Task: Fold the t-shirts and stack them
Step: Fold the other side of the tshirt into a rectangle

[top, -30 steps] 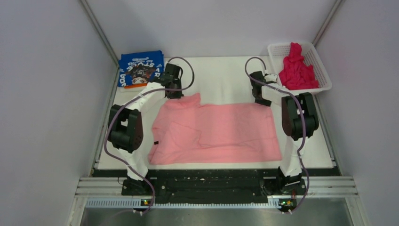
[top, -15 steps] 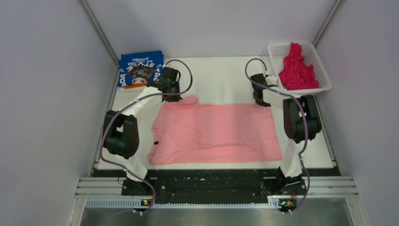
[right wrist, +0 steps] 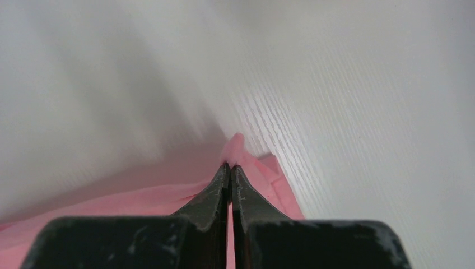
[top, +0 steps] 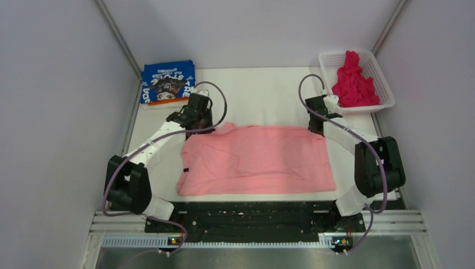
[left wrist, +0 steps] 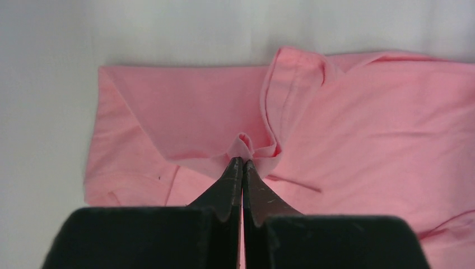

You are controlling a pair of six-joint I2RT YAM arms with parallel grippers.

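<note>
A light pink t-shirt (top: 257, 159) lies spread across the white table (top: 263, 95). My left gripper (top: 203, 124) is shut on its far left corner; in the left wrist view the pinched fold (left wrist: 246, 147) bunches just beyond the tips (left wrist: 242, 161). At the far right corner my right gripper (top: 317, 128) is shut on the pink cloth (right wrist: 235, 147), a small peak showing past its tips (right wrist: 229, 165). A folded blue t-shirt (top: 167, 82) with white lettering rests at the back left. The magenta t-shirt (top: 353, 84) is heaped in the basket.
A white mesh basket (top: 331, 59) stands at the back right corner of the table. Grey walls close in on both sides and at the back. The black rail (top: 252, 216) with the arm bases runs along the near edge.
Both grippers have come toward the near edge, drawing the pink shirt's far edge with them. The right gripper closed on the far right corner. Both elbows have swung outward and lower.
</note>
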